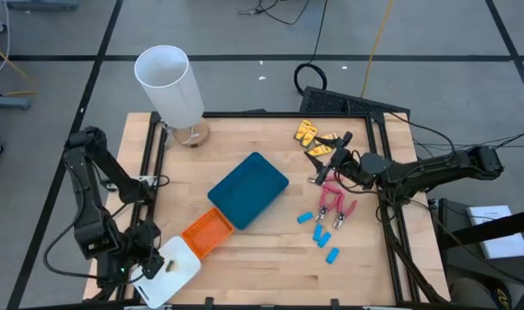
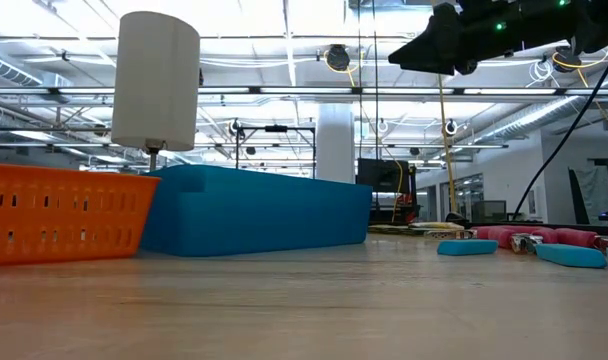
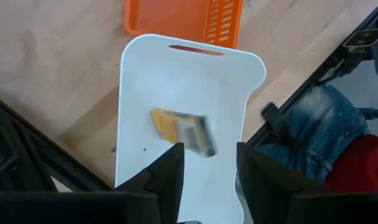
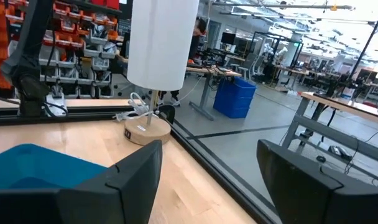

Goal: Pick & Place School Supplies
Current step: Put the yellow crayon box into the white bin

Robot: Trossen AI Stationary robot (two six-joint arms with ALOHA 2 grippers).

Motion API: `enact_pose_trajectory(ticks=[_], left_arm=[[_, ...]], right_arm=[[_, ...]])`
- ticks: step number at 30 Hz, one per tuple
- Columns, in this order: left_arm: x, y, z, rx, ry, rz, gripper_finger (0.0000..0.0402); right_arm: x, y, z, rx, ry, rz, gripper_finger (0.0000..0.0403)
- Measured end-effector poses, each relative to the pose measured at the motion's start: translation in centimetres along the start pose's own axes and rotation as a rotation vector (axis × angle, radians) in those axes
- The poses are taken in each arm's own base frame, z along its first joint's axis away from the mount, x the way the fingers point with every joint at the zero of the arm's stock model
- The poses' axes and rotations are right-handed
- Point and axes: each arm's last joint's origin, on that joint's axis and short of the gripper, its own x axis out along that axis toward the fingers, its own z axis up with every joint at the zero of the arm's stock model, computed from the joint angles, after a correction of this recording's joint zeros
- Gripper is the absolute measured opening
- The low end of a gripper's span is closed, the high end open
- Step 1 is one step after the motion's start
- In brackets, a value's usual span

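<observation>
My left gripper (image 3: 211,171) hovers open over the white tray (image 3: 139,93), (image 1: 180,258) at the table's near left corner. One yellow piece (image 3: 183,132) is falling into that tray, just beyond the fingertips and untouched. My right gripper (image 4: 220,180), (image 1: 324,168) is open and empty. It is held high over the table's right part, pointing level toward the left. More yellow pieces (image 1: 309,132) lie near the far edge by it. The pink-handled tools (image 1: 335,207) and the light-blue pieces (image 1: 319,231), (image 2: 467,247) rest flat on the wood nearer the front.
An orange tray (image 1: 207,232) and a teal tray (image 1: 248,189) lie in a diagonal row from the white tray toward the table's middle. A tall white cylinder (image 1: 169,84) on a round base stands at the far left corner. Black frame rails run along the table's left and right edges.
</observation>
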Motion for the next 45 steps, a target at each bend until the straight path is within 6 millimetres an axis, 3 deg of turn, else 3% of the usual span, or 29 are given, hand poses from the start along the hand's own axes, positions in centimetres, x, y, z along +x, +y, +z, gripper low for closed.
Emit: enact_pose_trajectory(ticks=[13, 18, 21, 23, 25, 29, 32, 36, 38, 41, 45], left_arm=[[0.1, -0.4, 1.0, 0.091, -0.189, -0.072, 0.0157], [-0.1, -1.5, 3.6, 0.290, -0.675, -0.148, 0.0157], [-0.5, -2.1, 5.4, 0.390, -1.038, -0.112, 0.0157], [-0.6, -2.4, 6.6, 0.400, -1.160, -0.057, 0.0157], [-0.3, -2.7, 7.9, 0.395, -1.166, 0.011, 0.0157], [1.0, -4.2, 10.8, 0.392, -0.987, 0.081, 0.0157], [2.1, -7.1, 12.9, 0.565, -0.837, -0.005, 0.0157], [2.2, -10.2, 16.1, 0.815, -0.859, -0.193, 0.0157], [2.5, -10.3, 18.0, 0.880, -0.874, -0.186, 0.0157], [2.8, -9.4, 21.4, 0.839, -0.902, -0.109, 0.0157], [4.6, -6.7, 25.5, 0.799, -0.920, -0.174, 0.0157]], right_arm=[[0.0, 0.0, -0.1, -0.004, 0.006, 0.001, 0.0254], [0.1, -0.2, -0.1, -0.005, 0.009, -0.009, 0.0254], [0.2, -0.1, -0.2, -0.008, 0.013, -0.009, 0.0254], [0.3, 0.0, -0.3, -0.012, 0.019, -0.007, 0.0254], [0.3, 0.1, -0.5, -0.016, 0.025, -0.006, 0.0254], [0.5, 0.3, -0.8, -0.026, 0.038, -0.004, 0.0254], [0.8, 0.1, -0.9, -0.027, 0.045, -0.017, 0.0254], [1.3, -0.3, -1.6, -0.010, 0.088, -0.044, 0.0254], [1.4, -0.6, -2.3, -0.009, 0.147, -0.025, 0.0254], [1.9, -1.3, -3.6, 0.039, 0.311, 0.040, 0.0254], [2.5, -3.2, -4.6, 0.160, 0.505, -0.021, 0.0254]])
